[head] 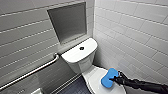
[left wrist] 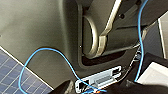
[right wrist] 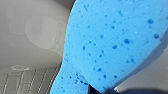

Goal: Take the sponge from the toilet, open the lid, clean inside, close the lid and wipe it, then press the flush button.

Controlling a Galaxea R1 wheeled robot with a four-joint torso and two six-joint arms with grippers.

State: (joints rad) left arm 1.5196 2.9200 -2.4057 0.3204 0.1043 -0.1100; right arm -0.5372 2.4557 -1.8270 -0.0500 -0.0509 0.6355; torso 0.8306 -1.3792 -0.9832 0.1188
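Note:
The white toilet (head: 80, 57) stands in the corner with its oval lid (head: 96, 81) down over the bowl. A round dark flush button (head: 81, 48) sits in the middle of the flat tank top. My right gripper (head: 115, 79) comes in from the right and is shut on the bright blue sponge (head: 109, 78), which it holds against or just over the right side of the lid. In the right wrist view the sponge (right wrist: 112, 45) looms large before the glossy white lid (right wrist: 32, 37). My left gripper is open.
A metal grab bar (head: 32, 72) runs along the left tiled wall, and a recessed niche (head: 68, 22) is above the tank. The right tiled wall (head: 135, 37) is close behind the sponge. Dark floor tiles (head: 75, 87) lie left of the bowl. A blue cable (left wrist: 50, 51) hangs by the robot's body.

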